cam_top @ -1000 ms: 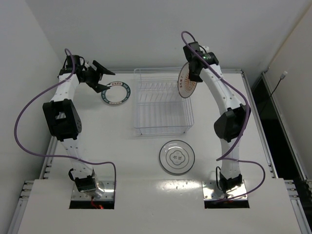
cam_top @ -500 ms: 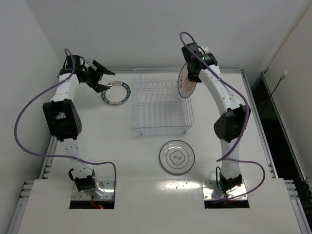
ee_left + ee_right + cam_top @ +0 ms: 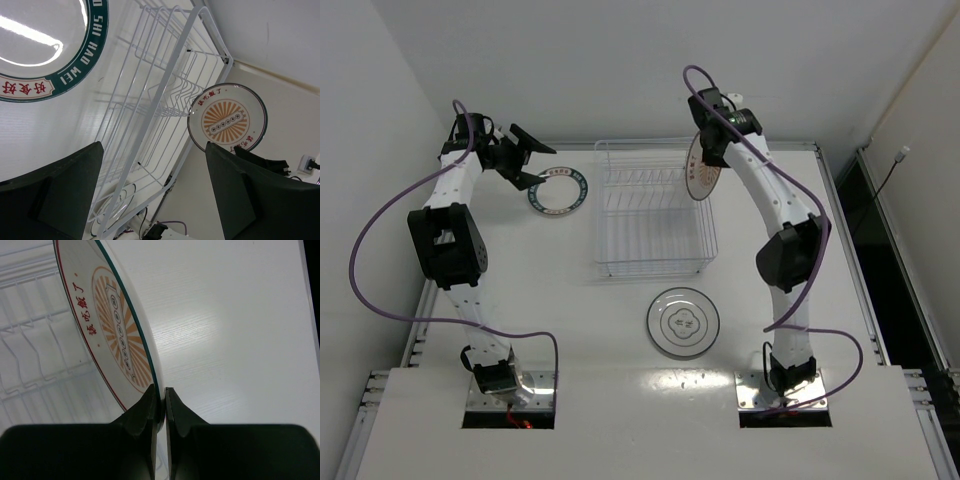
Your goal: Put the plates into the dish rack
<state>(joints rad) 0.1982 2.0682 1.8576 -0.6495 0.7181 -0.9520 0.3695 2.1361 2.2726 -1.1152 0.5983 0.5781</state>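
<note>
My right gripper [image 3: 712, 150] is shut on the rim of the white plate with the orange centre [image 3: 701, 170], holding it upright over the far right corner of the wire dish rack [image 3: 603, 215]. The right wrist view shows the plate [image 3: 112, 325] edge-on between my fingertips [image 3: 162, 402]. The teal-rimmed plate [image 3: 558, 191] lies flat on the table left of the rack. My left gripper [image 3: 528, 158] is open and empty just beyond that plate's far left edge. The pale grey plate [image 3: 682, 321] lies flat in front of the rack. The left wrist view shows the teal plate [image 3: 60, 75], the rack [image 3: 170, 65] and the held plate [image 3: 227, 117].
The rack holds no plates; its upright tines [image 3: 645, 180] run along the far half. White walls close in behind and at the left. The table's right edge [image 3: 840, 220] drops to a dark gap.
My right gripper has kept the orange-centred plate in about the same place, over the rack's far right corner. The left arm has not moved.
</note>
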